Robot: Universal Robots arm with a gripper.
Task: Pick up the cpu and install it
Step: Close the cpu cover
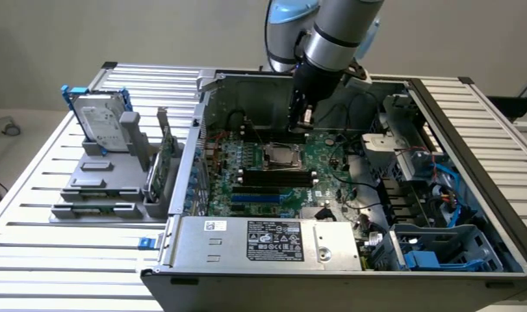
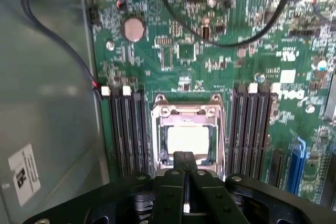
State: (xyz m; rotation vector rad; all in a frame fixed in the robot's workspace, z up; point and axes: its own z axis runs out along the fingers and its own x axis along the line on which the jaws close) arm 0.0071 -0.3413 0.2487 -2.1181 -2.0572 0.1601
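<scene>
The cpu (image 2: 187,139), a small pale silvery square, lies flat inside the metal socket frame (image 2: 185,113) on the green motherboard (image 2: 226,56). In the exterior view the cpu (image 1: 282,155) sits mid-board in the open computer case (image 1: 245,81). My gripper (image 2: 184,159) hovers just above the socket's near edge. Its two black fingers are pressed together with nothing between them. From outside, the gripper (image 1: 299,127) hangs straight down from the arm, a little behind the socket and apart from the chip.
Black memory slots (image 2: 128,129) flank the socket on both sides. Black cables (image 2: 220,40) loop over the board. A hard drive in a blue bracket (image 1: 102,120) stands on a grey fixture at the exterior view's left. The power supply (image 1: 263,242) fills part of the case front.
</scene>
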